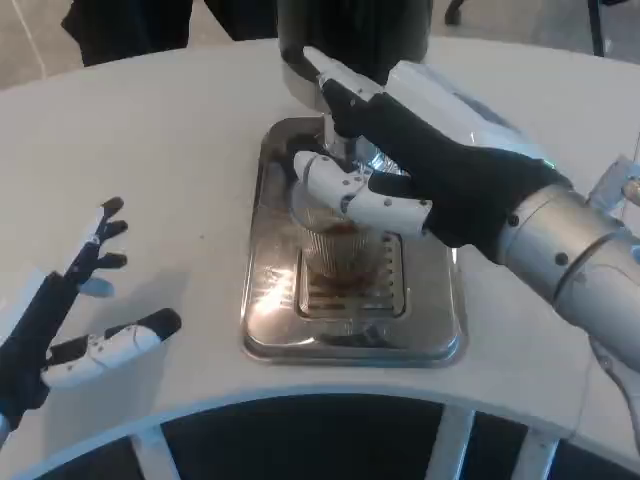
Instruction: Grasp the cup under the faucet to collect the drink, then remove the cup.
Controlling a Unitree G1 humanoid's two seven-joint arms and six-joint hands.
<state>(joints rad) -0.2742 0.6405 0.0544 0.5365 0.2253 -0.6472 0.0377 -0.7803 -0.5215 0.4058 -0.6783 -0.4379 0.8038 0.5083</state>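
**Cup on drip tray, right hand open above it**

Cup [340, 250]: clear, ribbed, upright on the slotted grate at the centre of the steel drip tray [270, 330], directly below the faucet [335, 135]. Brown liquid visible in the lower part; level hard to read. Right hand [400, 165] reaches in from the right, fingers spread above the cup, thumb raised toward the dark dispenser body [350, 30]. Tray rim stands clear of the cup on left and front sides. Left hand [75, 320] hovers apart above the white table [160, 150] at lower left, fingers spread, holding nothing. Table's curved front edge lies just in front of the tray.
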